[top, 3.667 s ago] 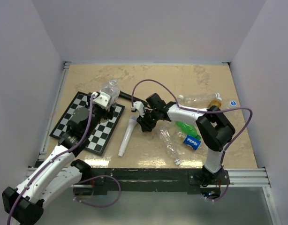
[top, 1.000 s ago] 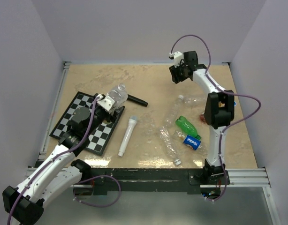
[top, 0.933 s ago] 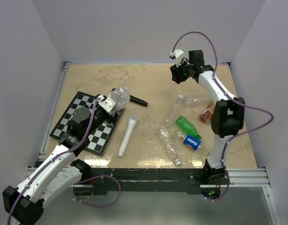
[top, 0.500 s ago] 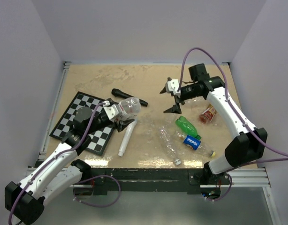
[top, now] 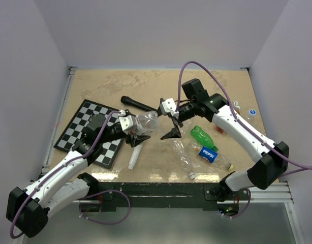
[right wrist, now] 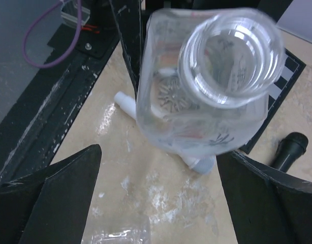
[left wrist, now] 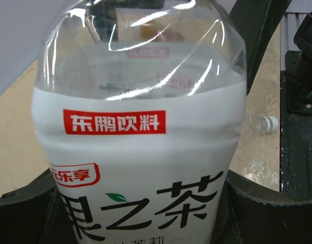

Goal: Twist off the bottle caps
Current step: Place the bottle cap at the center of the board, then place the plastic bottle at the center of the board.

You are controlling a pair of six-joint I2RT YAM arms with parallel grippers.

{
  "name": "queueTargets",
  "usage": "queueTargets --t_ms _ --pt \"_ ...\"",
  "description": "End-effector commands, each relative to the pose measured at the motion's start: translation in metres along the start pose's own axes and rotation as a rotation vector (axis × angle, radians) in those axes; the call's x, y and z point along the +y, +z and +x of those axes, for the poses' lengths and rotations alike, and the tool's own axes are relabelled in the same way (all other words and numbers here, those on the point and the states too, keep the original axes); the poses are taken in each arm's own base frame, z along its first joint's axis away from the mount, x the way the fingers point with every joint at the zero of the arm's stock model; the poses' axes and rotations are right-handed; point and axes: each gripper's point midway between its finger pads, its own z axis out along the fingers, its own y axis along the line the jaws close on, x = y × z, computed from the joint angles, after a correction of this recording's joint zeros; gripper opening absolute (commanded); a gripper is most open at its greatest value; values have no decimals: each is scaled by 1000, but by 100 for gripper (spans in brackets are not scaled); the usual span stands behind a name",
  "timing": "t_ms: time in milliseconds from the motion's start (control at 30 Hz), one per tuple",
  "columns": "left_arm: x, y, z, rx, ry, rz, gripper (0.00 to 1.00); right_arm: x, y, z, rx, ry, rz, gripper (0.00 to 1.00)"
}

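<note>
My left gripper is shut on a clear bottle with a white label and holds it above the table, neck pointing right. Its mouth is bare, with no cap on it. My right gripper stands wide open just right of that mouth, and nothing lies between its fingers. A blue cap sits on a clear bottle at the far right. A white cap sits on a clear bottle lying near the front edge. The same white cap shows beside the rail.
A chessboard lies under my left arm. A white microphone rests below the held bottle, and a black one lies behind it. A green bottle and a Pepsi bottle lie under my right arm.
My right arm swung from the back of the table up to the bottle's mouth, and its gripper opened wide. My left arm carried the bottle rightward off the chessboard.
</note>
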Motion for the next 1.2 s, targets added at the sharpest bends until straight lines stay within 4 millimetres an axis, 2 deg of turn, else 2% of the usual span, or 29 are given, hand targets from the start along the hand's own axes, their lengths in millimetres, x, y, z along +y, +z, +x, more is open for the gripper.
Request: queueTargets --t_ms 0,233,533,867,1000,1167 --pt "-4 3 -17 -63 37 34 0 -10 0 -35 -81 26 28 98" --pt "-5 8 -11 -40 8 52 0 1 21 -43 -91 47 -42 98" --pt "-9 11 -6 -26 -11 81 0 -8 33 -43 -56 71 -26 98" --pt "-8 10 -7 -22 -3 71 0 -27 29 -42 -8 82 64 98" --pt "-8 10 -7 -22 -3 71 0 -25 25 -47 -13 70 72 98" --pt "-8 10 -7 -22 -3 71 0 -16 33 -42 -37 101 16 96"
